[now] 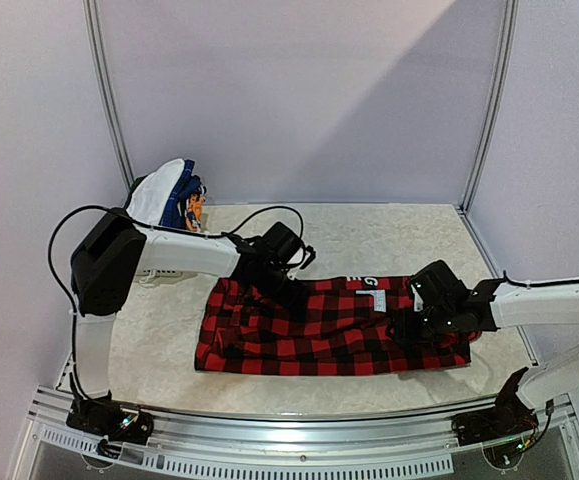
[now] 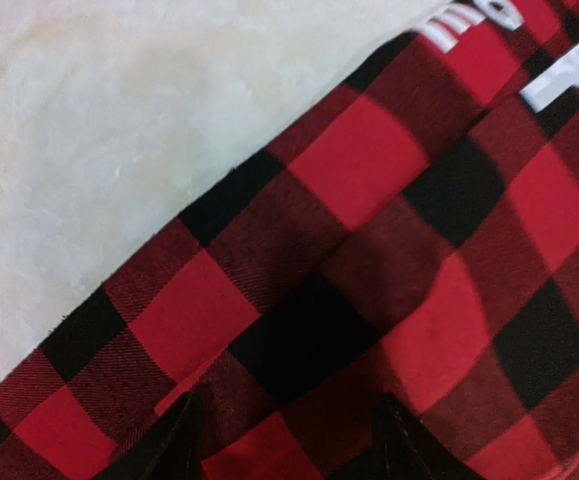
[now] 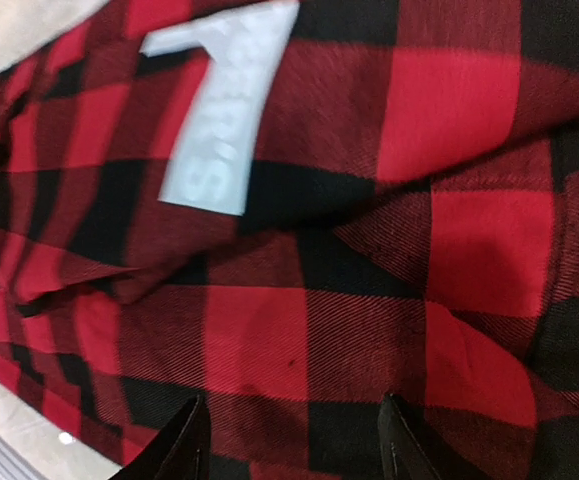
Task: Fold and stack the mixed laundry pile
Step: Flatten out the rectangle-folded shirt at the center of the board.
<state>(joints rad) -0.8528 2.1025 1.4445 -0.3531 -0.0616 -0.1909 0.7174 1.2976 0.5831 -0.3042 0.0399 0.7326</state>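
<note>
Closest to my left wrist lens is the left tool [image 2: 289, 445], its two dark tips standing moderately wide with nothing pinched between them. Only flat red-and-black cloth shows beneath. The right tool [image 3: 294, 440] looks much the same in its own camera: tips apart, gripping nothing, poised low over the fabric. I cannot tell whether either one is touching the cloth.

The plaid shirt [image 1: 309, 330] lies spread across the middle of the desk [image 1: 399, 230], stretched from 9 o'clock to 3 o'clock and sitting slightly toward 6. From above, my left tool is at the shirt's 10 o'clock edge and my right tool at its 3 o'clock end. White lettering [image 3: 219, 110] shows near the shirt's 1 o'clock side. The heap of other laundry [image 1: 169, 195], white and blue cloth bunched together, waits at 10 o'clock in the far corner, well apart from the shirt.

I judge the shirt to be light, limp flannel. It will sag and drape the instant it is lifted, and the weave should give decent friction, so slipping worries me less than catching only one layer. Creases already run through it. I would pinch at an outer edge or corner, one at each end, taking the full thickness, and lift both sides evenly so the fold lands square.
</note>
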